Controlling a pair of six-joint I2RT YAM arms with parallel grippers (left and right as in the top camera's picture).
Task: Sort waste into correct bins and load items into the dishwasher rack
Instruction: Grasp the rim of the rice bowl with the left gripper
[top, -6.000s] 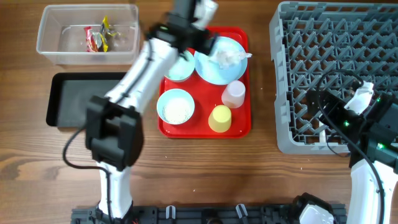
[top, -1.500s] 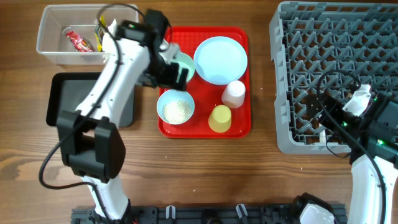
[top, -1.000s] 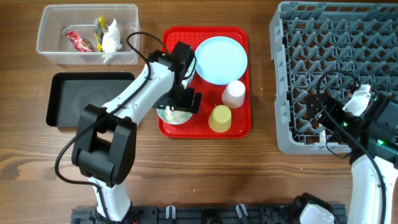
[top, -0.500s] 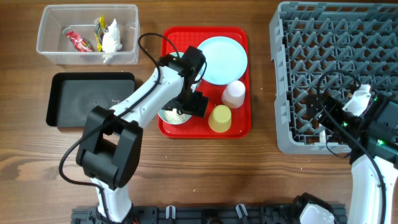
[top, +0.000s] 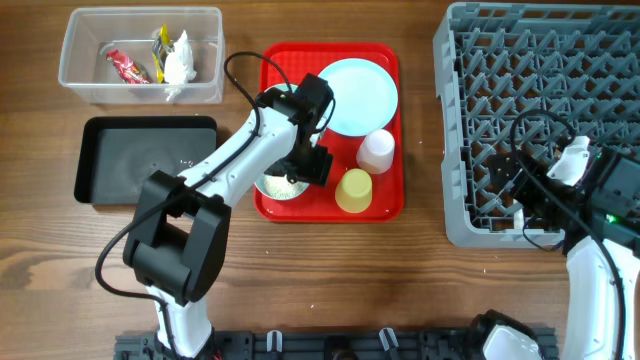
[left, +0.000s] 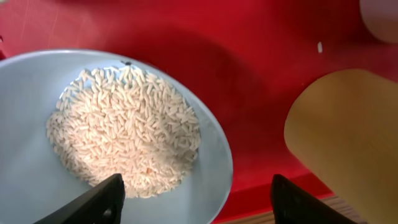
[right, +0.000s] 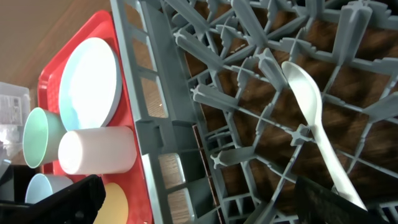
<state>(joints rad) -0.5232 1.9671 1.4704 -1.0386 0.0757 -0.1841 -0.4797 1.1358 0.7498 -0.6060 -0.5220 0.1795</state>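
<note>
My left gripper (top: 300, 170) is open, low over a pale blue bowl (left: 37, 186) holding white rice grains (left: 124, 130) on the red tray (top: 385, 205). The bowl's right rim lies between the fingers (left: 199, 208). A yellow cup (top: 352, 190), a white cup (top: 377, 152) and a pale blue plate (top: 358, 95) stand on the tray. A second, green bowl (right: 37, 137) is mostly hidden under my left arm from overhead. My right gripper (top: 527, 195) is open and empty over the grey rack (top: 540, 90), where a white spoon (right: 308, 99) lies.
The clear tub (top: 90, 85) at the back left holds red, yellow and silvery wrappers (top: 160, 60). The black tray (top: 145, 160) lies in front of it, left of the red tray. The rack's near left wall (right: 155, 143) stands between my right gripper and the red tray.
My left arm carried the silvery wrapper from the plate to the tub, left it there, then came down over the rice bowl. The right arm has barely shifted.
</note>
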